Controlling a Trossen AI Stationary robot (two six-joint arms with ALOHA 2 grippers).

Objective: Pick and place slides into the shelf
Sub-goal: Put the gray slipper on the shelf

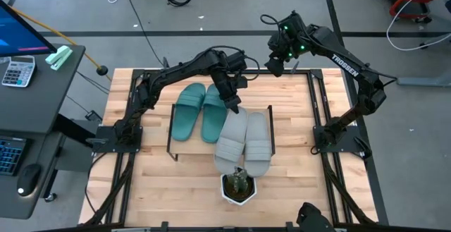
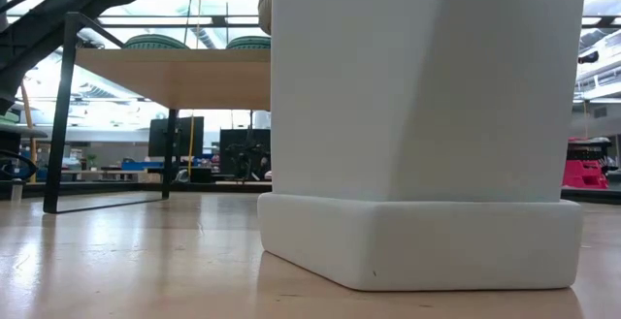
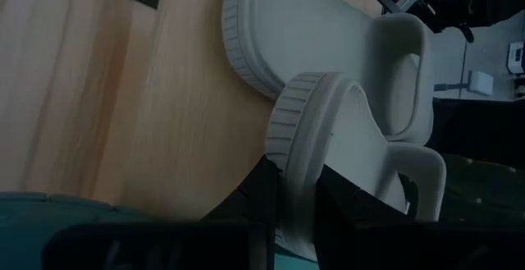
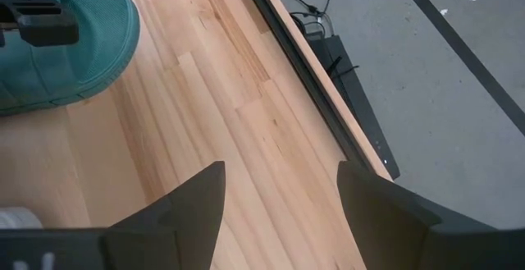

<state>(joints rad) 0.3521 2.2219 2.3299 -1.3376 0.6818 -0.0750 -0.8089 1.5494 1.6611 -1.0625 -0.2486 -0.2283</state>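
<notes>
1. Four slides show in the high view, all lying over the shelf [image 1: 171, 135] area in the middle of the counter [image 1: 141, 182]: the teal pair and the grey pair

2. The two teal slides [image 1: 199, 111] lie side by side on the shelf board, toward the left arm's side; they look placed, and nothing holds them

3. One grey slide [image 1: 258, 144] lies flat on the board just beside its mate, free of any gripper; this one also looks done

4. The other grey slide [image 3: 328, 151] is in the grip of the left gripper [image 1: 232, 105]; the left wrist view shows its fingers [image 3: 258, 200] clamped on the heel edge, with the slide tilted against the flat one

5. By my judgement the task is near its end: three slides set down, and the fourth over the shelf but not yet let go; lowering it flat and releasing is what is left

6. The right gripper [image 1: 276, 64] waits near the far edge of the counter, well apart from the slides, its fingers [image 4: 184, 208] spread and holding nothing

7. A white planter [image 1: 239, 187] stands just beside the grey toes, so a careless release could nudge it
</notes>
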